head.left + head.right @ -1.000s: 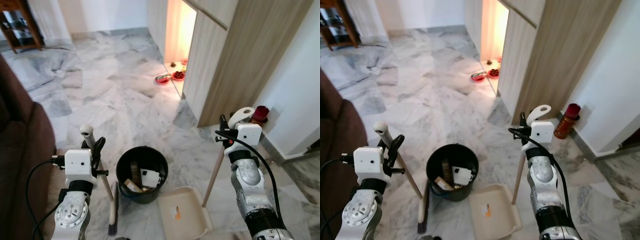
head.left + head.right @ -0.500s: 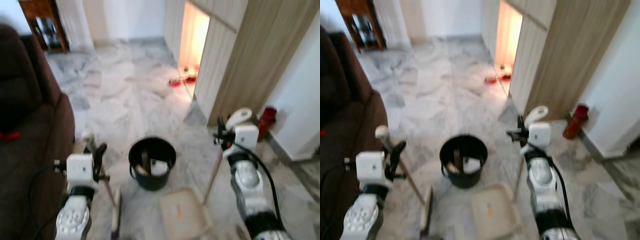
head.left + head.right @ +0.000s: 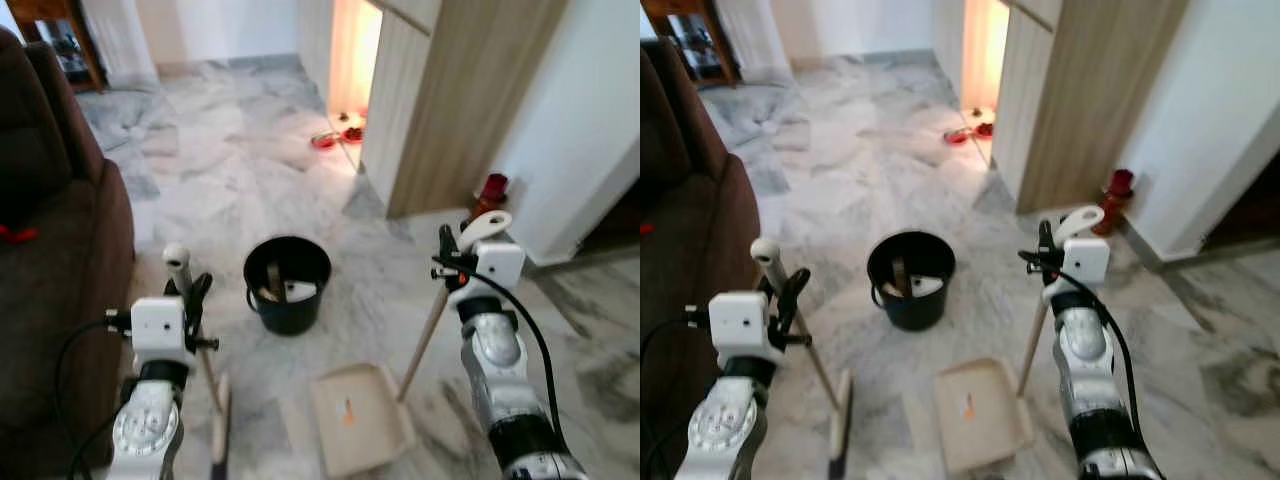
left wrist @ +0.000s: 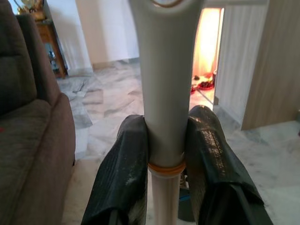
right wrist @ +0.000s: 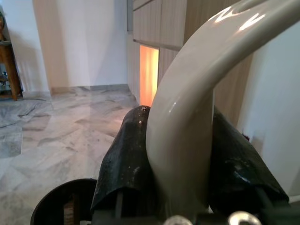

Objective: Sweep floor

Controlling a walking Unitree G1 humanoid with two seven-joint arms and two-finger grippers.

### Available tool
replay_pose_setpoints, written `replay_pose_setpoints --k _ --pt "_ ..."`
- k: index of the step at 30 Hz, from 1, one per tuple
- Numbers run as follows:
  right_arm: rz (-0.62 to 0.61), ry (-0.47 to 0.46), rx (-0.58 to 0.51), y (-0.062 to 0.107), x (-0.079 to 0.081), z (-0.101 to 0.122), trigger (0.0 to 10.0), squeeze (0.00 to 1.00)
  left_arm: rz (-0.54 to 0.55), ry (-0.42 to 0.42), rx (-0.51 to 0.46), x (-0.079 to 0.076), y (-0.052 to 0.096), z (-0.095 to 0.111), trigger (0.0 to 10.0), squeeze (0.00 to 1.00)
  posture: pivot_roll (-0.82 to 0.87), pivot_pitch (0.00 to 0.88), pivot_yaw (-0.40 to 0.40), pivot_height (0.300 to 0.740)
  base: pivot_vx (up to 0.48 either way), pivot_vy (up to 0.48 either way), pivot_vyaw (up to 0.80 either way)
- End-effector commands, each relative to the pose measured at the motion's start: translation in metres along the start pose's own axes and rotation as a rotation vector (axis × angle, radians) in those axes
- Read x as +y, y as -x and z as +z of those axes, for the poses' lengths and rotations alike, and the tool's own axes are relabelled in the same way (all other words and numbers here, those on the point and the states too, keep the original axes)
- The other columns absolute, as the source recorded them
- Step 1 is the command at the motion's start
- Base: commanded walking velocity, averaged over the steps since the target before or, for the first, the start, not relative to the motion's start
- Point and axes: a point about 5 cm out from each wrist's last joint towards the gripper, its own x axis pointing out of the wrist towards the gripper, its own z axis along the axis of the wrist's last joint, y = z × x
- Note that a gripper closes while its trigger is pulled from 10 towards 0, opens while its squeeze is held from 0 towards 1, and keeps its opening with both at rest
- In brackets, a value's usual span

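Left claw point(image 4: 165, 159) is closed on the broom handle point(image 3: 180, 275); right claw point(image 5: 180, 159) clamps the dustpan handle point(image 3: 430, 325). Broom head point(image 3: 219, 425) rests left of the dustpan point(image 3: 362, 418), both near the bucket point(image 3: 288, 285).

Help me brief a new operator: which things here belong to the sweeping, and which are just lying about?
For the job: broom clamped in left gripper; dustpan, its handle in right gripper; black bin.

Lying about: red bottle, red bowls, brown sofa.

Grey-veined marble floor point(image 3: 230, 150) runs past a dark brown sofa point(image 3: 50, 260); wood-panelled cabinet point(image 3: 450, 110) beside white wall point(image 3: 580, 130), warm light glowing from its opening point(image 3: 352, 50).
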Motion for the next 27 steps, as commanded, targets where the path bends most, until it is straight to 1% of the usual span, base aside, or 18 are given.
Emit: replay_pose_setpoints --k 1,5,7,15,25,27 --pt "-0.006 -0.010 -0.027 -0.0042 0.0000 0.0068 10.0 0.00 0.005 -0.013 -0.038 -0.0004 -0.0020 0.0071 10.0 0.00 0.04 0.075 -0.030 0.740 0.000 0.000 0.00" --pt "-0.008 -0.010 -0.020 -0.0054 0.0004 0.0068 10.0 0.00 0.005 -0.016 -0.031 -0.0009 -0.0030 0.0059 10.0 0.00 0.04 0.075 -0.030 0.740 0.000 0.000 -0.13" --pt "-0.010 -0.021 -0.013 -0.0059 0.0007 0.0059 10.0 0.00 0.002 -0.013 -0.031 -0.0009 -0.0038 0.0057 10.0 0.00 0.04 0.076 -0.028 0.740 0.000 0.000 -0.80" --pt "-0.014 -0.017 -0.010 -0.0061 0.0003 0.0056 10.0 0.00 -0.005 0.006 -0.033 -0.0023 -0.0068 0.0061 10.0 0.00 0.03 0.072 -0.028 0.740 0.000 0.000 -0.80" --pt "-0.018 -0.011 -0.011 -0.0076 -0.0018 0.0067 10.0 0.00 0.006 -0.014 -0.030 -0.0014 -0.0107 0.0062 10.0 0.00 0.03 0.073 -0.032 0.740 0.000 0.000 -0.80" --pt "-0.019 -0.008 -0.011 -0.0079 -0.0018 0.0068 10.0 0.00 0.016 -0.035 -0.031 0.0004 -0.0117 0.0059 10.0 0.00 0.03 0.070 -0.033 0.740 0.000 -0.461 -0.80"
